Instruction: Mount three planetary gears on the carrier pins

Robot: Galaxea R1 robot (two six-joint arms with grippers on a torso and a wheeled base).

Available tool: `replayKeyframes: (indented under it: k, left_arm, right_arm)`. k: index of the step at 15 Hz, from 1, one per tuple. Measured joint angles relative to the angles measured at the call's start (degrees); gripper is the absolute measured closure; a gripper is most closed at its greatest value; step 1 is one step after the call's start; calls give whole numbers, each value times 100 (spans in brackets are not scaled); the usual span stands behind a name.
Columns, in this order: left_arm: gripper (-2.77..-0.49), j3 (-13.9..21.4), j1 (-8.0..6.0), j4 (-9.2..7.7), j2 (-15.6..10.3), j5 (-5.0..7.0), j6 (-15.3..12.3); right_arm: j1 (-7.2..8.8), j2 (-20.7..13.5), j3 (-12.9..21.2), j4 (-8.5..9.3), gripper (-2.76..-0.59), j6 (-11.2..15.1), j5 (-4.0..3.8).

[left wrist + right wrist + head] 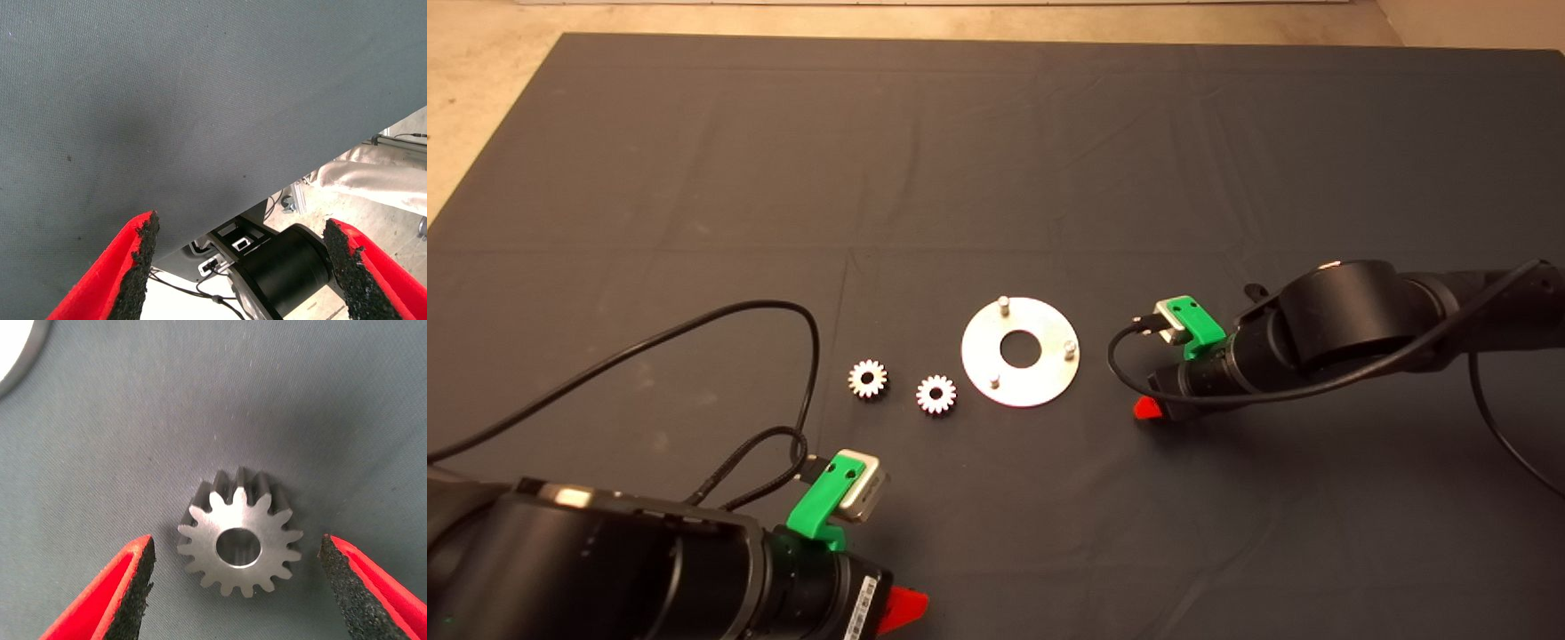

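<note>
Dark creased mat (996, 160), beige floor (480, 98)

Two black arms of round, drum-like segments; left hand (903, 609) and right hand (1145, 409) each tipped with red fingers (127, 273) faced in rough, crumbly black pads (343, 587); bright green bracket (823, 502) with two small holes clasping a silvery camera block (863, 487) at each wrist; black cables (694, 324) looping from both; white barcode label (861, 604) on left wrist.

Two gears (868, 379) (936, 394) lie flat beside the disc (1020, 352); its three pins (1003, 304) stand bare; a third gear (240, 542) lies flat on the mat.
</note>
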Motion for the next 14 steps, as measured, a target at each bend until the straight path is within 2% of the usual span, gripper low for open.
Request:
replayKeyframes:
  k: [5,7,12,14]
  left_arm:
    - [-175,0,0,0,-2,0,0]
    - [-175,0,0,0,-2,0,0]
    - [-175,2,0,0,-2,-4,0]
    - [-175,2,0,0,-2,-4,0]
  right_arm:
    - [-4,1,0,-2,-154,-24,1]
    - [-4,6,-1,-20,-154,-113,4]
    - [-4,47,-52,-66,-127,-198,0]
    - [-6,47,-63,-118,-124,-266,0]
